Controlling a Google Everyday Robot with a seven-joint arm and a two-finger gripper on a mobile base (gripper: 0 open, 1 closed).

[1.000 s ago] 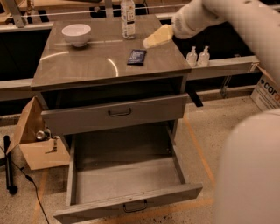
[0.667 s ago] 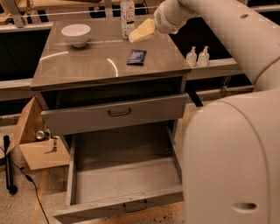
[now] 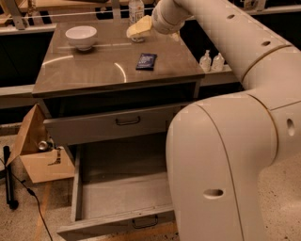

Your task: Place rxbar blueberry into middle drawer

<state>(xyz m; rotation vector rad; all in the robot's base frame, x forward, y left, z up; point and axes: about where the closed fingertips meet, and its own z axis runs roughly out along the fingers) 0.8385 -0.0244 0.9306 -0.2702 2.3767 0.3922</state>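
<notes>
Right now the hand (image 3: 139, 28) hovers over the far side of the desk (image 3: 84, 75), fully open. The rxbar blueberry (image 3: 146, 61) lies flat near it, toward the desk's front edge, long axis roughly front-to-back.

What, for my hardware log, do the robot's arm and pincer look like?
The arm is cream-white: thick, smooth rounded segments with thin seams at the joints and small dark round holes in the shell; no cables show. The pincer, pale yellow, is over the back of the table top, by the bottle.
</notes>
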